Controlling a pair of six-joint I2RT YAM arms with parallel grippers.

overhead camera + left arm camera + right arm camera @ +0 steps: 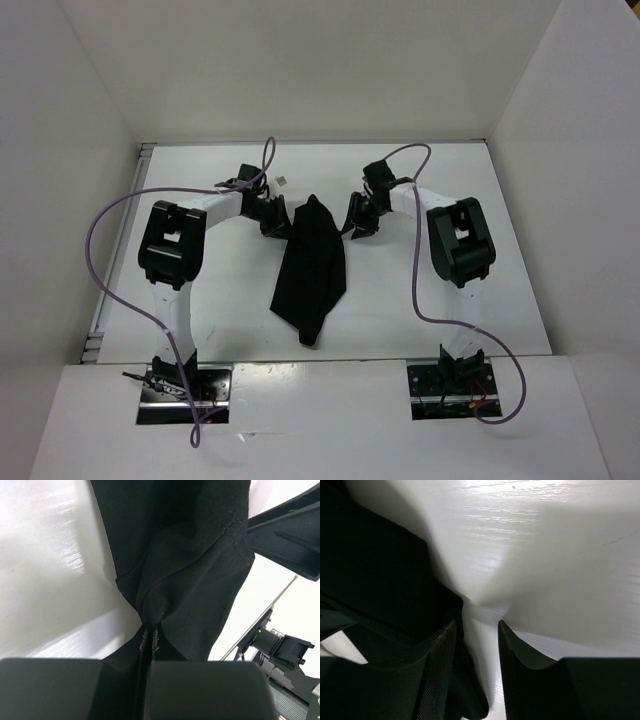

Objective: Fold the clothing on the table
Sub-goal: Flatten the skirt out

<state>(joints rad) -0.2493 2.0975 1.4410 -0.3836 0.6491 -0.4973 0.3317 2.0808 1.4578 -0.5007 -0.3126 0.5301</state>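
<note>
Black cloth sits at the middle of the white counter (450, 300): the garment (312, 270) lies as a long, bunched strip running from a raised peak at the far end to a rounded lump at the near end, nowhere spread flat. What kind of garment it is cannot be told from this heap, though a stitched seam (227, 527) shows in the left wrist view. The left arm (175, 245) reaches in from the far-left side, and the left jaws are clenched on a small pinch of the cloth's edge, with the fabric (190, 555) puckering up out of the narrow slit between the fingers (210, 690). The right arm (458, 240) mirrors it on the far-right side. The right jaws stand apart and hold nothing; one finger (435, 675) rests against the dark cloth (380, 570) while the other finger (520, 665) hangs over bare counter, so the garment's edge lies just beside or partly inside the gap. By my reading the task is at an early stage: no tidy fold is visible and only one corner is secured. What seems left is for the right side to close on its own edge, then for the cloth to be drawn out flat and folded over itself.
</note>
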